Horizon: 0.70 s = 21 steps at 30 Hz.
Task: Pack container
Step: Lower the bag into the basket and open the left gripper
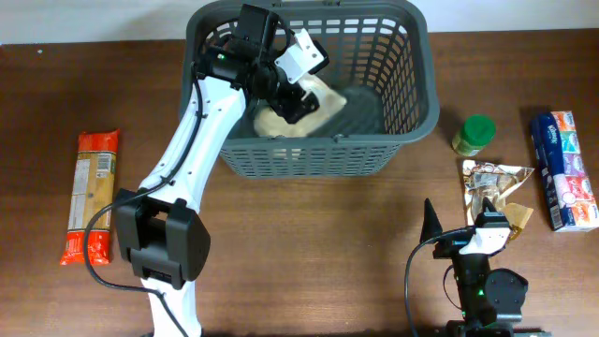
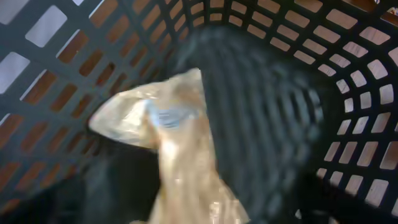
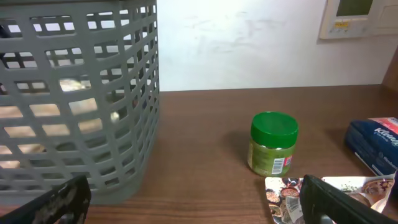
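Basket (image 1: 309, 157) stands upright on the bench (image 1: 309, 243), at the far side, dark grey w/ slotted walls. L arm reaches over its near-left rim & down inside. L pincer (image 1: 296, 101) hangs over a pale, crinkly bag (image 1: 273, 123) lying on the basket floor toward the left wall. Its jaws are wide apart; the wrist view is blurred and shows the bag (image 2: 180, 143) & lattice. R pincer (image 3: 196, 208) hovers above the bench, near-right of the basket, jaws wide apart w/ nothing btwn them. Green-lidded jar (image 1: 474, 134) stands upright just right of the basket, not touching. Foil snack packet (image 1: 491, 187) lies near-right of the basket, right beside the jar. Blue pack (image 1: 564, 170) lies further right. Orange packet (image 1: 91, 195) lies flat, well left of the basket.
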Tool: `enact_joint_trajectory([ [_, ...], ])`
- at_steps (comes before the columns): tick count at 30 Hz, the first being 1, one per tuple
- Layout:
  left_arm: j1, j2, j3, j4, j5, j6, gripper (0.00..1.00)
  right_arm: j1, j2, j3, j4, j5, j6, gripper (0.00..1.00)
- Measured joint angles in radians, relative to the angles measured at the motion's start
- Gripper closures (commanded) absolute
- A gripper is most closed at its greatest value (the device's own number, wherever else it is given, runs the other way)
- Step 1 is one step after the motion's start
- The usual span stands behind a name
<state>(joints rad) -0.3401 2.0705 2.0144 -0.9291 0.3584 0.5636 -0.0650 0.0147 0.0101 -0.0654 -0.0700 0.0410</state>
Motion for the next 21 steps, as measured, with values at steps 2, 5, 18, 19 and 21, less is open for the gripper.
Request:
enact_joint_trajectory([
  [2, 0.000, 0.000, 0.000, -0.004, 0.000, 0.000, 0.01, 0.000, 0.000, 0.000, 0.000, 0.000, -0.001, 0.01],
  [5, 0.000, 0.000, 0.000, -0.004, 0.000, -0.007, 0.01, 0.000, 0.000, 0.000, 0.000, 0.000, -0.001, 0.01],
  [18, 0.000, -0.024, 0.165, -0.015, -0.080, -0.181, 0.01, 0.000, 0.000, 0.000, 0.000, 0.000, 0.000, 0.01],
  [19, 0.000, -0.033, 0.187, -0.026, -0.101, -0.203, 0.01, 0.000, 0.000, 0.000, 0.000, 0.000, 0.000, 0.01],
  [21, 0.000, -0.069, 0.237, -0.048, -0.154, -0.252, 0.01, 0.000, 0.000, 0.000, 0.000, 0.000, 0.000, 0.01],
])
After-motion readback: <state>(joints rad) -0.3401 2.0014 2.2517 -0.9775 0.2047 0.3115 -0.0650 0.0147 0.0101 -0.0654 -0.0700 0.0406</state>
